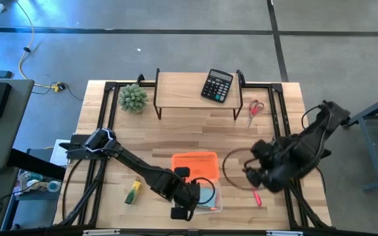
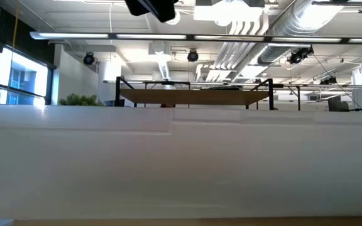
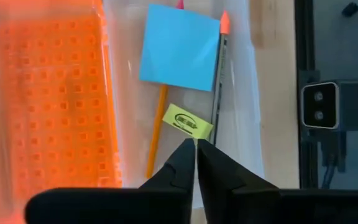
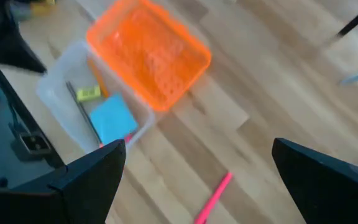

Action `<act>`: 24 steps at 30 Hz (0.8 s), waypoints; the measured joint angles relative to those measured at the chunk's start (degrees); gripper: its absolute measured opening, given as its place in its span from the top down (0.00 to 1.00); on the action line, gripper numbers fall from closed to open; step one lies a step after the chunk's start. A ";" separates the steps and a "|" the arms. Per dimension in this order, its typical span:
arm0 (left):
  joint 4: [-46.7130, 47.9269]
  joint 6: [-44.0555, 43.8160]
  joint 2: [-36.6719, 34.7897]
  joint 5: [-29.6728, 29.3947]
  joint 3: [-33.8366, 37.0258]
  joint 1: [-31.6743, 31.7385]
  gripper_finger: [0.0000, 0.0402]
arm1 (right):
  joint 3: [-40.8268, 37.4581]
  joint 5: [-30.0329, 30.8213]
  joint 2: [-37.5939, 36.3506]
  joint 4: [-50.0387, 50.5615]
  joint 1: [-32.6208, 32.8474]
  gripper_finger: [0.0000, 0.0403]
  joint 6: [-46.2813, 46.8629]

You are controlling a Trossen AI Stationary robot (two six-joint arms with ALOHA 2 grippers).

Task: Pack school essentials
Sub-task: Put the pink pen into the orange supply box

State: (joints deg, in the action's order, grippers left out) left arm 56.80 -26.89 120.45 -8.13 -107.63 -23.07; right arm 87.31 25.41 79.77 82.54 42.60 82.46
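Calculator [image 1: 216, 85] on shelf [image 1: 182, 88]; spiky plant [image 1: 132, 98] beside.

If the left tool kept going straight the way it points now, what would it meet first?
Most likely the small yellow-green printed tag lying in the clear plastic tray. The shut left tool has its tips well above the tag, not touching it.

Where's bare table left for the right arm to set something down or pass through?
Free: the wood between the shelf and the orange tray, and left of the tray around the green-yellow marker. Crowded: the clear case under the left gripper, and the right edge by the pink pen.
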 joint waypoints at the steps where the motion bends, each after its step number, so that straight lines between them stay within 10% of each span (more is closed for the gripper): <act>1: 0.10 -0.07 -0.03 0.02 0.00 -0.08 0.99 | -0.01 -0.12 1.05 -0.02 1.34 0.02 1.42; 24: 3.42 -1.03 -0.01 2.97 0.00 -0.26 1.00 | -0.04 -6.85 16.19 -0.50 19.65 0.02 32.97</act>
State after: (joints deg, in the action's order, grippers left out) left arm 60.21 -27.92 120.44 -5.16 -107.63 -23.33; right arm 87.26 18.56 95.96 82.04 62.24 115.43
